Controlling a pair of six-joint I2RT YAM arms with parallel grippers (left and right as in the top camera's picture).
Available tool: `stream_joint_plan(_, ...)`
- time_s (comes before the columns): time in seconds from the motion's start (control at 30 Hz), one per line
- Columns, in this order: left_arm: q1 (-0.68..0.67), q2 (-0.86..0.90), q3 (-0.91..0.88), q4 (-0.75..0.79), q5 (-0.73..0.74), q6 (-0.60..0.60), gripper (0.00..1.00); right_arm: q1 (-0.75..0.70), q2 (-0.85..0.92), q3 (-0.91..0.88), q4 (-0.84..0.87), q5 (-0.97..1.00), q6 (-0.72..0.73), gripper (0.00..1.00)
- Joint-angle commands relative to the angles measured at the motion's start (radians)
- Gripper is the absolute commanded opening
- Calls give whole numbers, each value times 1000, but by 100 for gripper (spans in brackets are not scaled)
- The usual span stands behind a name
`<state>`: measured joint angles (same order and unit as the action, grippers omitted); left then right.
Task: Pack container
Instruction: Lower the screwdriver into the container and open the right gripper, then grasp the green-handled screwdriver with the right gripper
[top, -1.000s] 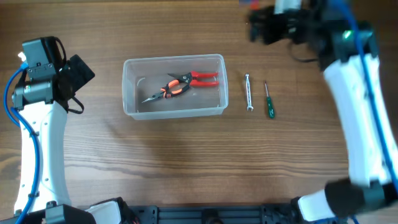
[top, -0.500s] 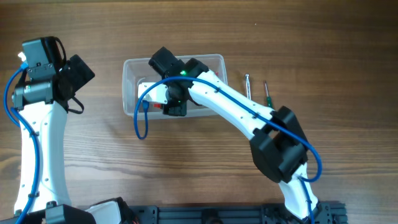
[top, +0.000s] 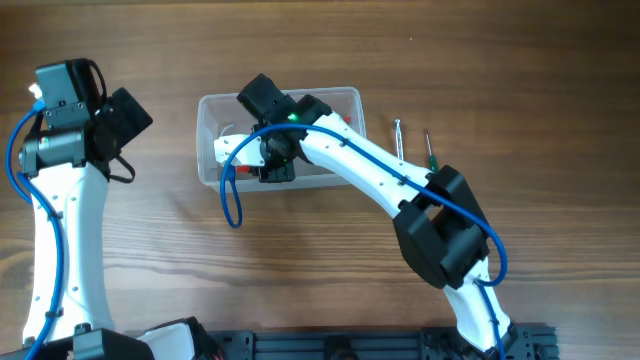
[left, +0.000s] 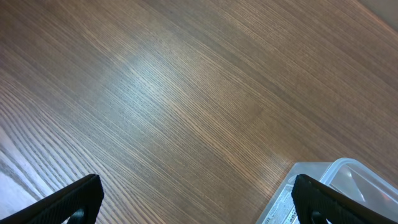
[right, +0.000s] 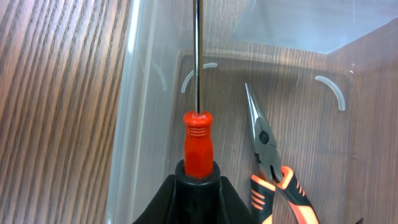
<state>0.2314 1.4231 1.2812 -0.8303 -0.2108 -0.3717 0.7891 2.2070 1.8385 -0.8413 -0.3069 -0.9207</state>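
From overhead, the container (top: 207, 120) sits on the wooden table (top: 300, 270) a little left of centre. The right arm reaches across it, so that the right gripper (top: 273, 160) is over its interior, and from this view I cannot tell how the jaws stand. A small wrench (top: 399, 145) and a green-handled screwdriver (top: 430, 150) lie side by side on the table just right of the tub. The left gripper (top: 125, 118) hangs well to the left of the container. In the left wrist view, the left gripper (left: 202, 202) has its two dark fingertips (left: 74, 199) spread wide over bare wood with nothing between them, and a rounded corner of the container (left: 348, 177) shows at the lower right. In the right wrist view, the right gripper (right: 198, 183) is clamped on the handle of a red-handled screwdriver (right: 198, 140), whose shaft points away along the container's (right: 127, 112) left wall. Orange-and-black pliers (right: 264, 143) lie on the tub's floor just beside it.
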Motion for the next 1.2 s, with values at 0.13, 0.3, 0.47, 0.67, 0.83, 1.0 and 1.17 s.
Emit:
stream_joint_plan(0.13, 5, 4, -2, 3, 5, -2, 100, 2, -57, 26, -29, 157, 214, 55)
stream_joint_plan(0.3, 5, 4, -2, 3, 5, -2, 100, -40, -293, 101, -120, 378, 390, 63)
stream_joint_plan(0.47, 5, 4, -2, 3, 5, -2, 100, -276, -522, 113, -160, 345, 607, 68)
stream_joint_plan(0.67, 5, 4, -2, 3, 5, -2, 100, -751, -525, 32, -256, 128, 945, 49)
stream_joint_plan(0.83, 5, 4, -2, 3, 5, -2, 100, -811, -393, -213, -212, 121, 1002, 58)
stream_joint_plan(1.0, 5, 4, -2, 3, 5, -2, 100, -755, -225, -371, -137, 122, 999, 58)
stream_joint_plan(1.17, 5, 4, -2, 3, 5, -2, 100, -742, -138, -376, -132, 130, 949, 54)
